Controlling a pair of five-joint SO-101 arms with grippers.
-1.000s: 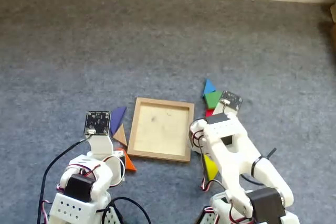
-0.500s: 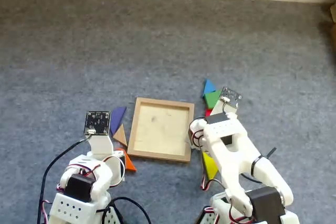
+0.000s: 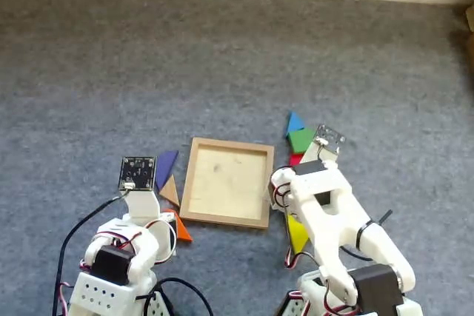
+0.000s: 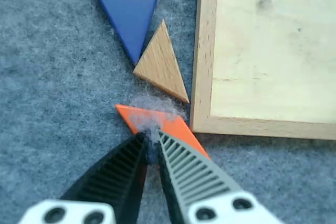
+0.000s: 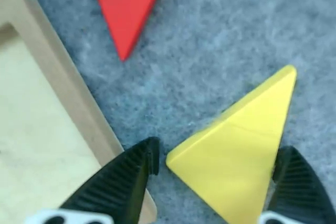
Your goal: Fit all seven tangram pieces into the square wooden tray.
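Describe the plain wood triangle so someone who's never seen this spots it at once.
Find the square wooden tray on the grey carpet. Three pieces lie along its side nearest the left arm; the plain wood triangle is the middle one, between the blue piece and the orange piece. It alone is unpainted.

the right arm has shifted slightly up the carpet and to the right, its tip still at the yellow triangle; a little more of the yellow triangle shows.
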